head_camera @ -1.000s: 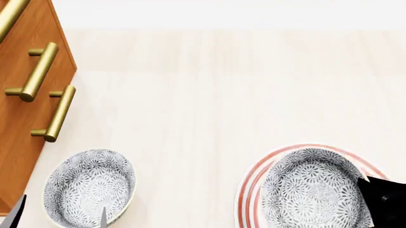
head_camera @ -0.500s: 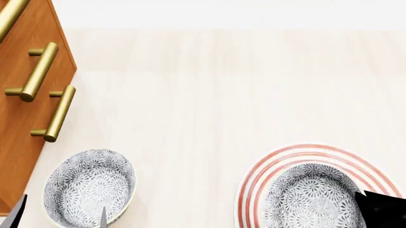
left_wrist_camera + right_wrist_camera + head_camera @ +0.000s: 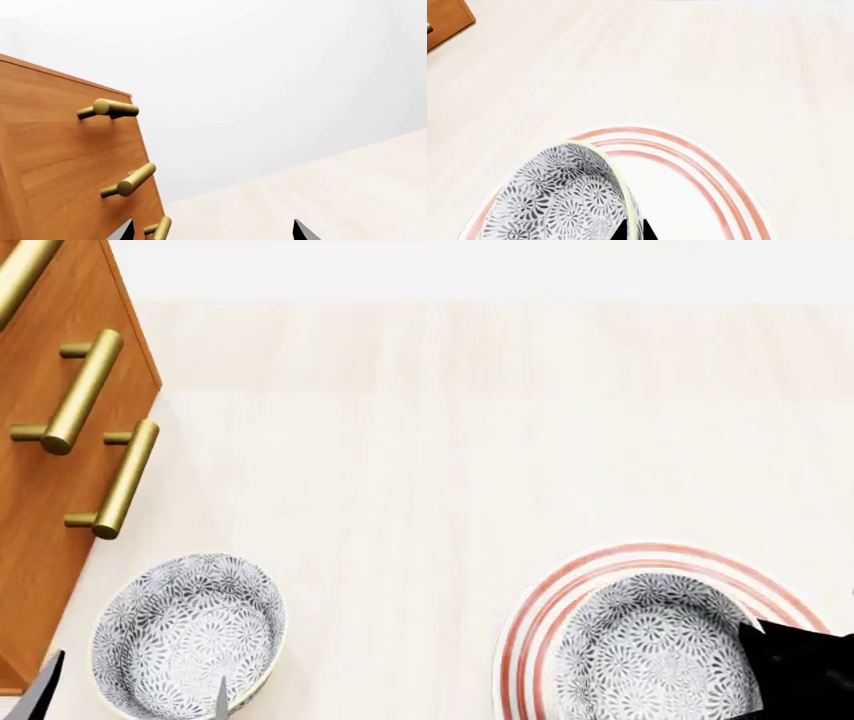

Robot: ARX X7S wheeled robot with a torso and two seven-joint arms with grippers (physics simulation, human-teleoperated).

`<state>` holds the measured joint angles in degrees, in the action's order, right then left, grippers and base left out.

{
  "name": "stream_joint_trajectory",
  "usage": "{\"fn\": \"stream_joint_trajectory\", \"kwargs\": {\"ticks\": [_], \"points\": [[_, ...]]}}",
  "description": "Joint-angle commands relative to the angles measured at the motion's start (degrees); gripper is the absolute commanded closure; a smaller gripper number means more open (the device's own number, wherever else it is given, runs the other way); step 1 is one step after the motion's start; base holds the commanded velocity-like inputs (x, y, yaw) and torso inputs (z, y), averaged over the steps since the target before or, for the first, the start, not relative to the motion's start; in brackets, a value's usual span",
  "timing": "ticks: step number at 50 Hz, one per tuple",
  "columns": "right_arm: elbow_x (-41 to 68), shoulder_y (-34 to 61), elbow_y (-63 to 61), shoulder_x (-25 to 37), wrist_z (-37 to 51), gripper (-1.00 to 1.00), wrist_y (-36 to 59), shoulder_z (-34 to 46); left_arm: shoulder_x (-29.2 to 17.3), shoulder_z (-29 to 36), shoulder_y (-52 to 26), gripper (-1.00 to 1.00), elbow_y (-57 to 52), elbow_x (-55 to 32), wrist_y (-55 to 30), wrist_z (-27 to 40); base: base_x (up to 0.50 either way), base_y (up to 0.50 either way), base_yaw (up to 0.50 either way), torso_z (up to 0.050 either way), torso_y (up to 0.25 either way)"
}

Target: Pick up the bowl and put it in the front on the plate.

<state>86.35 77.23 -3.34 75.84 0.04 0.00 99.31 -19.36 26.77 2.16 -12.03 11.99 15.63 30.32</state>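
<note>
The patterned grey-blue bowl [image 3: 654, 650] is over the red-ringed white plate [image 3: 534, 620] at the lower right of the head view. My right gripper [image 3: 767, 650] is shut on the bowl's right rim. The right wrist view shows the bowl [image 3: 560, 200] tilted over the plate [image 3: 694, 170], its pale rim pinched in my right gripper [image 3: 634, 231]. Whether the bowl rests on the plate I cannot tell. My left gripper [image 3: 130, 705] is open at the lower left, and the left wrist view shows this left gripper [image 3: 212, 235] holding nothing.
A second identical bowl [image 3: 187, 635] sits on the pale wooden counter [image 3: 427, 440] under my left gripper's fingertips. A wooden cabinet [image 3: 54, 490] with brass bar handles [image 3: 127, 480] stands at the left, also seen as the cabinet [image 3: 67, 165] in the left wrist view.
The bowl in my right gripper dropped lower over the plate, toward its near side, then eased back a little. The left gripper and the other bowl stayed put.
</note>
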Motion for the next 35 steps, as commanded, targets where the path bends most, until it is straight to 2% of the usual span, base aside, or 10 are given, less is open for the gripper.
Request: {"fn": "stream_joint_trajectory", "kwargs": {"ticks": [1,24,35], "points": [[-3.2,-0.6,-0.5,-0.9,-0.5,-1.00,0.7,-0.2,0.3,-0.3,0.0,-1.00,0.0,0.2,-0.2,-0.7,0.00,0.00,0.00,0.000,0.000],[-5.7,3.5,-2.4,4.7,0.3,-1.00,6.8,-1.7,0.0,0.2,-0.2,-1.00,0.0,0.2,-0.2,-0.5,0.00,0.00,0.00,0.000,0.000],[-2.9,7.5,-2.3,7.0,0.7,-1.00,8.2,-5.3,-0.1,0.3,-0.1,-1.00,-0.6,0.2,-0.7,-0.3,0.00,0.00,0.00,0.000,0.000]]}}
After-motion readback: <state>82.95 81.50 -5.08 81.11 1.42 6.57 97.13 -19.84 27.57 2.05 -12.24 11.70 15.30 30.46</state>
